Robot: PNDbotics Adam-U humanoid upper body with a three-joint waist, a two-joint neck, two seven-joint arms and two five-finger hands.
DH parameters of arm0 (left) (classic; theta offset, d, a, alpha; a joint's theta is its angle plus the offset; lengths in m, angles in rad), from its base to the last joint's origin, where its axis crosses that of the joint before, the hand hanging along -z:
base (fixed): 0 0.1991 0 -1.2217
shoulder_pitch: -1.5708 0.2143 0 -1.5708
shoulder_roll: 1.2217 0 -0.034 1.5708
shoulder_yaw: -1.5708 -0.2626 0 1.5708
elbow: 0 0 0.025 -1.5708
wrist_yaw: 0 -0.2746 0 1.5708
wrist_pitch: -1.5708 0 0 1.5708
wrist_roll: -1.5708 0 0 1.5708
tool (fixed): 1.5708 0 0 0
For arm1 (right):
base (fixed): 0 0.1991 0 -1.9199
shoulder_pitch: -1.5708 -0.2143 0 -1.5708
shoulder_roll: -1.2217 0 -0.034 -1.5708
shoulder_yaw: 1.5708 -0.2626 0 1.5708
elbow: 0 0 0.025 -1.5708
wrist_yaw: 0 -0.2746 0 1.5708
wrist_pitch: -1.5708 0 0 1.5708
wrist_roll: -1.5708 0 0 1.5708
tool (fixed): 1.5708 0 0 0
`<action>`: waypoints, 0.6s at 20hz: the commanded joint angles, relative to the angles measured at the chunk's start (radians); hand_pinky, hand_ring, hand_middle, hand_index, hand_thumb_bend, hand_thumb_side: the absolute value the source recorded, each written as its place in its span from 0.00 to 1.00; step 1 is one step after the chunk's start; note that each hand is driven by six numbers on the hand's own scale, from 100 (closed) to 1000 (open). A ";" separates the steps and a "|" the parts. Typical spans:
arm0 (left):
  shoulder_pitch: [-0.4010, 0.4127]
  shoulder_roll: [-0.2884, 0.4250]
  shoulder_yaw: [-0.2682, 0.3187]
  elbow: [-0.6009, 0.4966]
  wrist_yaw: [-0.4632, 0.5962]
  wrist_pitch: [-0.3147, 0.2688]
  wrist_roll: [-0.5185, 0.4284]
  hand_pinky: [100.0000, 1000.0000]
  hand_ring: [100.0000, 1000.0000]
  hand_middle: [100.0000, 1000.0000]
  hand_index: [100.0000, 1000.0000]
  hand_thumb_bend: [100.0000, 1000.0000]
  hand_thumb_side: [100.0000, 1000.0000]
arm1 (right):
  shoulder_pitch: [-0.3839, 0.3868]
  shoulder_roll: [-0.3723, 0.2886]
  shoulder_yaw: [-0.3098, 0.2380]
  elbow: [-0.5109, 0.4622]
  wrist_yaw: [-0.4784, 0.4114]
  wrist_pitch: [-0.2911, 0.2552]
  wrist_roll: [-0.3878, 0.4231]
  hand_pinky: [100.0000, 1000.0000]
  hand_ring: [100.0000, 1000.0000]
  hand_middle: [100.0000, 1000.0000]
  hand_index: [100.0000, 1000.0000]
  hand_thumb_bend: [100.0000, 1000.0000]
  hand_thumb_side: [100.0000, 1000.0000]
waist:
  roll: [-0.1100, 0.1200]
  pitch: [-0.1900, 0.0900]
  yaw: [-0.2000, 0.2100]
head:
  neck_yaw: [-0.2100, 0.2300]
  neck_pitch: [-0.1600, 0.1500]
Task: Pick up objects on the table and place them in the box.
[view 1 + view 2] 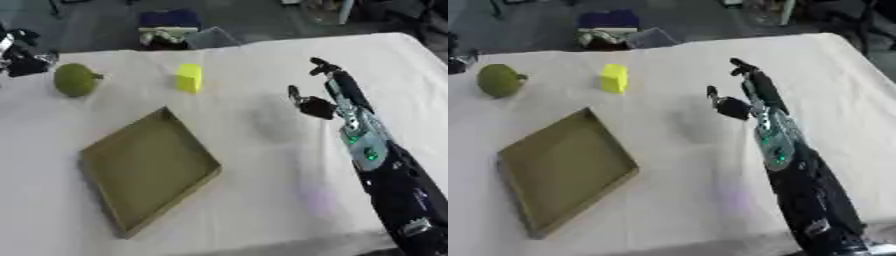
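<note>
A shallow olive box [149, 167] lies askew on the white table, nothing inside it. A yellow block [189, 78] stands beyond the box's far corner. A green round fruit [76, 80] rests at the far left. My right hand [332, 92] hovers over the table right of the block, fingers straight and thumb spread, holding nothing. My left hand [22, 57] shows at the far left edge, just left of the fruit; its fingers are unclear.
The white table [262, 200] ends at its far edge just behind the fruit and block. Beyond that edge sits a blue and white thing [171, 27] on the floor.
</note>
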 commanded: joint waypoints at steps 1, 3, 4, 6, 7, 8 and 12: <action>-0.029 0.015 -0.008 0.051 -0.051 -0.046 0.018 0.72 0.69 0.74 0.87 0.19 0.32 | -0.022 -0.006 0.002 -0.011 0.004 -0.003 0.000 0.75 0.94 0.74 0.96 0.19 0.41 | 0.001 -0.013 -0.002 | 0.003 0.004; -0.030 0.010 -0.006 0.066 -0.081 -0.060 0.029 0.72 0.69 0.75 0.87 0.23 0.34 | -0.023 -0.006 0.002 -0.010 0.004 -0.003 0.001 0.75 0.94 0.74 0.96 0.19 0.41 | 0.000 -0.012 -0.003 | 0.003 0.004; -0.030 0.007 -0.003 0.069 -0.097 -0.063 0.037 0.73 0.70 0.75 0.88 0.25 0.34 | -0.024 -0.006 0.002 -0.010 0.003 -0.003 0.001 0.75 0.94 0.74 0.96 0.19 0.41 | 0.000 -0.011 -0.004 | 0.003 0.003; -0.029 0.001 0.003 0.068 -0.131 -0.063 0.057 0.73 0.70 0.75 0.88 0.28 0.35 | -0.025 -0.005 0.002 -0.010 0.003 -0.004 0.001 0.75 0.94 0.74 0.96 0.19 0.41 | -0.001 -0.009 -0.006 | 0.004 0.002; -0.028 -0.001 0.005 0.066 -0.148 -0.061 0.068 0.73 0.70 0.75 0.88 0.29 0.35 | -0.026 -0.004 0.002 -0.010 0.003 -0.005 0.002 0.75 0.94 0.74 0.96 0.19 0.41 | -0.001 -0.008 -0.006 | 0.004 0.001; -0.028 -0.005 0.009 0.062 -0.164 -0.059 0.081 0.73 0.70 0.75 0.88 0.32 0.36 | -0.027 -0.004 0.003 -0.009 0.003 -0.005 0.002 0.75 0.94 0.74 0.96 0.19 0.41 | -0.002 -0.007 -0.007 | 0.004 0.001; -0.029 -0.020 0.023 0.046 -0.233 -0.041 0.127 0.73 0.71 0.76 0.89 0.36 0.37 | -0.030 -0.002 0.002 -0.008 0.002 -0.006 0.003 0.75 0.94 0.74 0.96 0.19 0.41 | -0.003 -0.003 -0.010 | 0.006 0.000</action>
